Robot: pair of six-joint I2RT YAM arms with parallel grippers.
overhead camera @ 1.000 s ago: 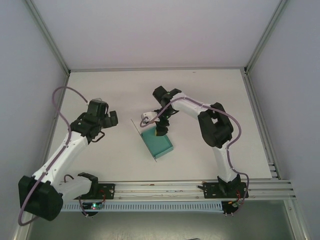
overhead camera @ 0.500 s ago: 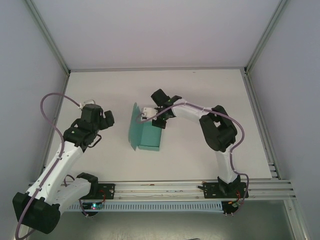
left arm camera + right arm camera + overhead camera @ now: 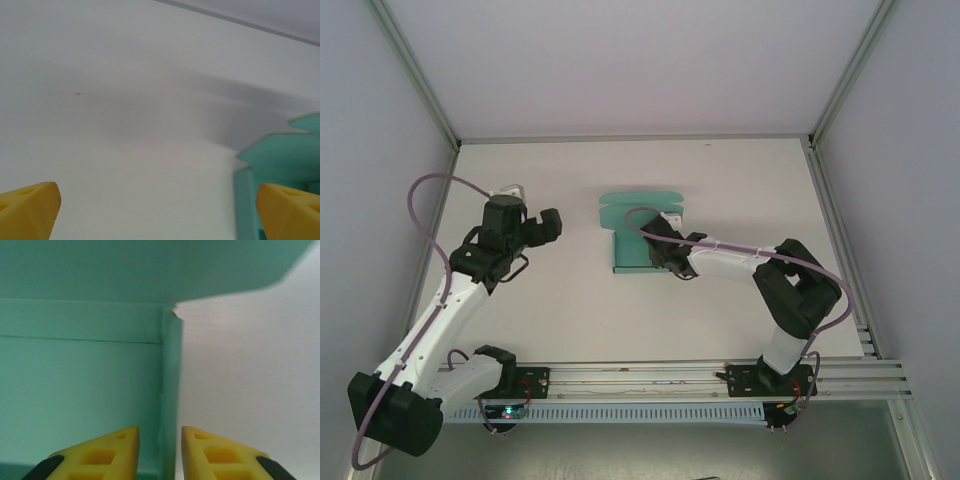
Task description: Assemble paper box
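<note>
Bare counter [image 3: 570, 290] lies between the left fingers [image 3: 552, 222] and the box [image 3: 632, 240]. The right arm [image 3: 730, 262] blocks the box's right side.

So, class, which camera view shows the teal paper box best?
Top external: nearly the whole paper box shows, its scalloped flap folded open. The right wrist view gives a close-up of one inner wall and corner; the left wrist view catches a flap edge.

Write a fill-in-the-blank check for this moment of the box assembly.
1. The left gripper hovers with its jaws ___.
2. The right gripper has one ___ of the paper box between its fingertips.
3. The fingertips of both grippers are coloured ___.
Missing words: open; wall; yellow.
</note>
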